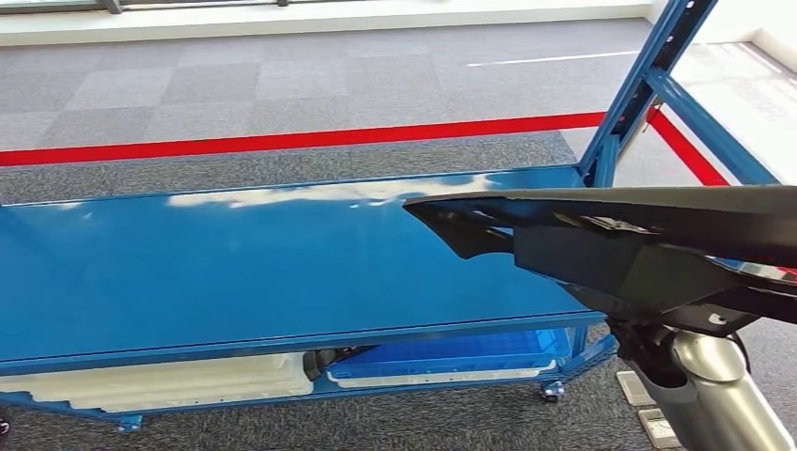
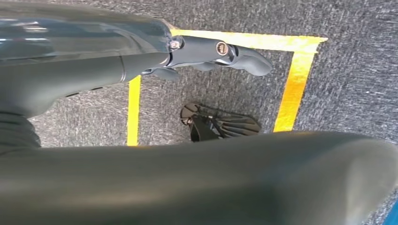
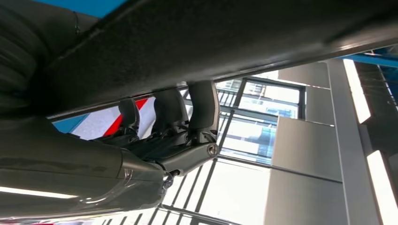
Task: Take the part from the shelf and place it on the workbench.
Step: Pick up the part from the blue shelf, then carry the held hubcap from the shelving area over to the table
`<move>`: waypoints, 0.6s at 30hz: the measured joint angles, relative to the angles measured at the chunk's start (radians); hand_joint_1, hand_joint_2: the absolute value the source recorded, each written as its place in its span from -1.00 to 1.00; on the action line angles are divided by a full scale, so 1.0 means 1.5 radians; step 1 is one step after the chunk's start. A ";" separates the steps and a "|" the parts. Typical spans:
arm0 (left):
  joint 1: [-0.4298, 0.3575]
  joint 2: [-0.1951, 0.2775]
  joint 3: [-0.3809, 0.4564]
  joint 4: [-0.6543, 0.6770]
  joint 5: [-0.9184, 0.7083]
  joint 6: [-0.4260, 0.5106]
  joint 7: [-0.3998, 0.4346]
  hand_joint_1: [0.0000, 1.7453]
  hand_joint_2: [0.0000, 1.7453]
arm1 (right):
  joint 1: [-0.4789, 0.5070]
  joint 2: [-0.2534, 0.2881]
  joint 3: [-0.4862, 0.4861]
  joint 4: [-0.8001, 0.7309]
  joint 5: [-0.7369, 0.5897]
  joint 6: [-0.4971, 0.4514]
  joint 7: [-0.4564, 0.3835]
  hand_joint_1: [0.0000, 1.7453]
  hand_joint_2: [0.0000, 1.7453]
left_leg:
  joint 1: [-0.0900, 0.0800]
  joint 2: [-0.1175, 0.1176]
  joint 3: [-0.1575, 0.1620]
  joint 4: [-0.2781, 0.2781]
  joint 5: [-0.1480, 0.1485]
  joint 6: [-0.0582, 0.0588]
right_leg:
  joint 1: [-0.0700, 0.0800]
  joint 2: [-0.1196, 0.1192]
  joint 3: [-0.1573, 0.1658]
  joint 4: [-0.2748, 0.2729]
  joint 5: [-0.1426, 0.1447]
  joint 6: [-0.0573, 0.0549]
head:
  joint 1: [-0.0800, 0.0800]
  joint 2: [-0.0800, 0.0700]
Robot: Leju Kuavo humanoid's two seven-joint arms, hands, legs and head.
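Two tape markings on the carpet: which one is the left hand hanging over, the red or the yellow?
The yellow tape outline. The left hand hangs above that square on the floor. The red tape line runs across the carpet behind the blue workbench.

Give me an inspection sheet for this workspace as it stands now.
Surface: blue workbench top bare and glossy; a white piece and a blue bin on its lower shelf.
Job's things: long black part carried above the bench's right end, not yet set down.
Clutter: nothing seen on the top.
Hands: right hand under the part, fingers pressed up against it; left hand hangs over the floor, holding nothing.
Cables: nothing seen.
Surroundings: grey carpet, red floor line, yellow floor tape, blue rack post.
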 joint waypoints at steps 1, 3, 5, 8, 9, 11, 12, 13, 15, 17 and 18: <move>0.000 0.000 0.001 0.000 0.000 0.001 0.002 -1.00 1.00 | 0.001 0.000 -0.002 -0.001 0.000 0.001 0.000 1.00 1.00 | -0.001 0.000 0.000 0.001 0.000 0.001 | -0.001 0.000 0.000 -0.001 0.001 0.001 | 0.000 0.000; 0.000 0.000 0.001 0.000 0.000 0.003 0.004 -1.00 1.00 | 0.003 0.000 -0.004 -0.003 -0.001 0.003 0.001 1.00 1.00 | -0.001 0.000 -0.001 -0.002 0.004 0.007 | -0.001 0.001 0.001 -0.004 0.004 0.008 | 0.000 0.000; -0.001 -0.001 0.001 0.000 -0.001 0.005 0.006 -1.00 1.00 | 0.005 -0.002 -0.007 -0.005 -0.003 0.006 0.001 1.00 1.00 | 0.002 0.003 0.002 -0.013 0.015 0.016 | 0.002 0.001 -0.002 0.004 -0.006 0.011 | 0.000 0.000; -0.001 -0.004 0.001 0.000 -0.002 0.005 0.007 -1.00 1.00 | 0.008 -0.007 -0.014 -0.006 -0.007 0.011 0.003 1.00 1.00 | 0.006 0.007 0.001 -0.023 0.024 0.024 | 0.006 0.002 -0.039 0.095 -0.065 0.006 | 0.000 0.000; 0.000 -0.004 0.002 0.000 -0.002 0.005 0.007 -1.00 1.00 | 0.009 -0.008 -0.015 -0.006 -0.008 0.013 0.003 1.00 1.00 | 0.006 0.008 0.001 -0.023 0.024 0.024 | 0.006 0.002 -0.052 0.131 -0.078 0.006 | 0.000 0.000; 0.000 -0.005 0.002 0.000 -0.002 0.005 0.008 -1.00 1.00 | 0.011 -0.010 -0.016 -0.006 -0.010 0.016 0.005 1.00 1.00 | 0.007 0.009 0.000 -0.021 0.023 0.023 | 0.006 0.001 -0.055 0.150 -0.069 0.008 | 0.000 0.000; 0.000 -0.006 0.002 0.000 -0.002 0.005 0.009 -1.00 1.00 | 0.011 -0.011 -0.017 -0.006 -0.010 0.017 0.006 1.00 1.00 | 0.008 0.009 0.000 -0.019 0.023 0.022 | 0.005 0.000 -0.041 0.124 -0.048 0.009 | 0.000 0.000; 0.000 -0.007 0.002 0.000 -0.002 0.005 0.010 -1.00 1.00 | 0.011 -0.011 -0.018 -0.006 -0.010 0.018 0.007 1.00 1.00 | 0.009 0.009 0.000 -0.015 0.021 0.019 | 0.005 0.000 -0.022 0.084 -0.026 0.011 | 0.000 0.000; -0.001 -0.009 0.002 0.000 -0.002 0.005 0.010 -1.00 1.00 | 0.010 -0.012 -0.019 -0.006 -0.011 0.021 0.010 1.00 1.00 | 0.009 0.008 -0.005 -0.006 0.017 0.009 | 0.007 0.000 0.006 0.023 0.000 0.009 | 0.000 0.000; -0.001 -0.009 0.002 0.000 -0.002 0.005 0.011 -1.00 1.00 | 0.009 -0.012 -0.020 -0.006 -0.013 0.023 0.012 1.00 1.00 | 0.008 0.007 -0.011 0.001 0.017 0.000 | 0.010 0.001 0.009 0.010 -0.001 0.003 | 0.000 0.000; 0.000 -0.009 0.002 0.000 -0.002 0.005 0.011 -1.00 1.00 | 0.009 -0.012 -0.020 -0.006 -0.013 0.023 0.012 1.00 1.00 | 0.008 0.007 -0.014 0.002 0.019 -0.003 | 0.010 0.001 0.007 0.009 -0.002 -0.001 | 0.000 0.000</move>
